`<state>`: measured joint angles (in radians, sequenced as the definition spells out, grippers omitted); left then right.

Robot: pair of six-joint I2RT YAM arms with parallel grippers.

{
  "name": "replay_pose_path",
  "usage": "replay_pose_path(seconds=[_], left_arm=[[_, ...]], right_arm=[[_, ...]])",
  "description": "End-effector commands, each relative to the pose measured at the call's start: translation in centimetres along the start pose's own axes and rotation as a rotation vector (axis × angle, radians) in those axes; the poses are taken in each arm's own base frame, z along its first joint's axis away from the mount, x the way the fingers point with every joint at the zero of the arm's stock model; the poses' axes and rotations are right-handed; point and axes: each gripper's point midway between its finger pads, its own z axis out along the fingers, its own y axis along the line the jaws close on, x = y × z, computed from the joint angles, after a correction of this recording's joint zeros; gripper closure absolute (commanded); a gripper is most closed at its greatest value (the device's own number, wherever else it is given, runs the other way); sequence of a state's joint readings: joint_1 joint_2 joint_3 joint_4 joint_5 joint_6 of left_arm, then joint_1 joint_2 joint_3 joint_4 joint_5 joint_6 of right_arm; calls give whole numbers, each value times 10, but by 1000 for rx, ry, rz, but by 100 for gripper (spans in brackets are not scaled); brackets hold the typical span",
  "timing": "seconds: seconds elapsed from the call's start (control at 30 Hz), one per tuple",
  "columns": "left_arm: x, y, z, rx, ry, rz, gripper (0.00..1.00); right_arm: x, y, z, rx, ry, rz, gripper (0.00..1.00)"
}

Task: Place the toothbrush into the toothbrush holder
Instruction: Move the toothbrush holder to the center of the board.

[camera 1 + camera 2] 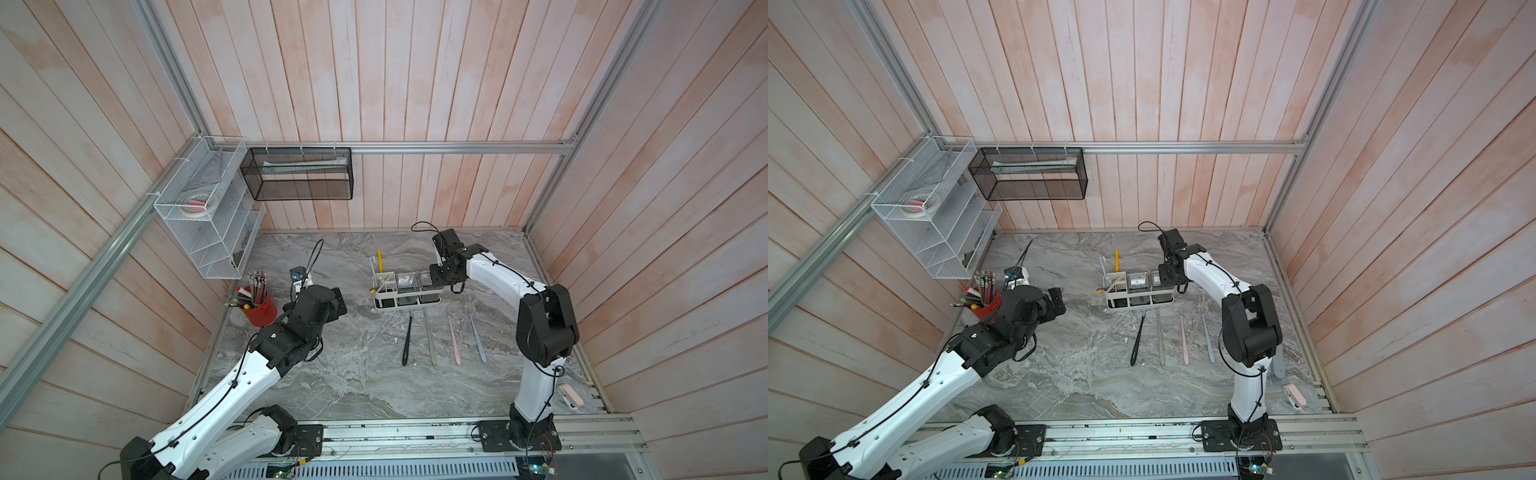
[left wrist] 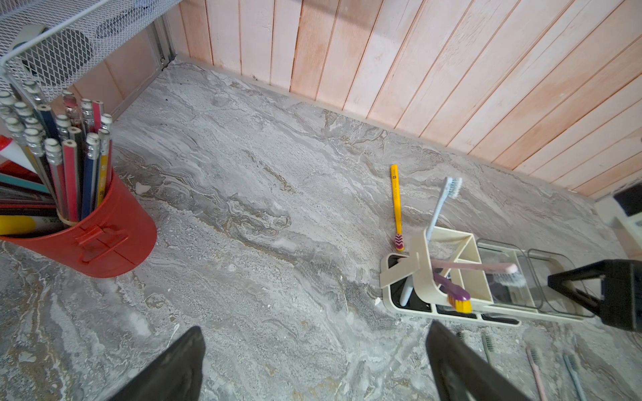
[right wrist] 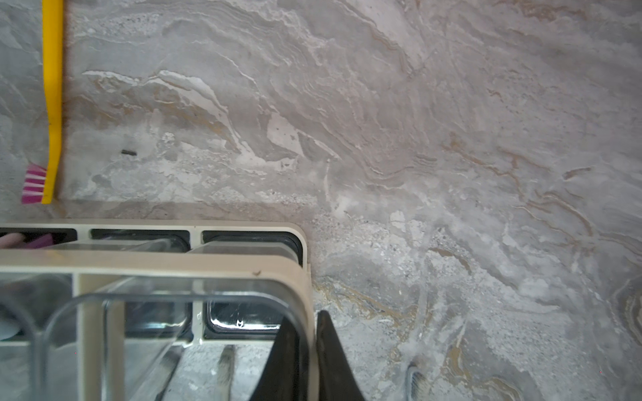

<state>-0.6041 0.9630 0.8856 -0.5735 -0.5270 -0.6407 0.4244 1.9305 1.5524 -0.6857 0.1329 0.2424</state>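
- Right wrist view shows my right gripper (image 3: 307, 323) pinched shut on the end wall of the cream-white open-frame plastic toothbrush holder (image 3: 156, 260), one finger inside the frame and one outside.
- Just inside that wall sits a clear square cup (image 3: 139, 305), with a second one beside it.
- In both top views the right gripper (image 1: 440, 282) is at the holder's right end, and the holder stands upright mid-desk.
- At the holder's far end from that grip, the divided section holds a pale blue toothbrush (image 2: 439, 208) leaning upright, a pink toothbrush (image 2: 469, 266) lying across the rim, and a purple toothbrush with yellow bristles (image 2: 451, 288).
- A yellow toothbrush with pink-and-white bristles (image 2: 396, 201) lies flat on the grey marble-patterned desk (image 2: 260, 173) just behind the holder.
- In front of the holder I see four more lying in a row: black (image 1: 407, 338), grey-green (image 1: 430, 340), pink (image 1: 454, 340) and blue-grey (image 1: 477, 338).
- My left gripper (image 2: 314, 326) is spread wide and empty above bare desk, between the holder and the red metal cup of pencils (image 2: 114, 236).
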Motion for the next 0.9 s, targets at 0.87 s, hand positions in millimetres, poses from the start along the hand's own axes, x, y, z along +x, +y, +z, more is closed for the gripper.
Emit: replay_pose_path(seconds=[0.87], left_arm=[[8,0,2,13,24,-22,0]], right_arm=[[0,-42,-24,56,-32,59,74]])
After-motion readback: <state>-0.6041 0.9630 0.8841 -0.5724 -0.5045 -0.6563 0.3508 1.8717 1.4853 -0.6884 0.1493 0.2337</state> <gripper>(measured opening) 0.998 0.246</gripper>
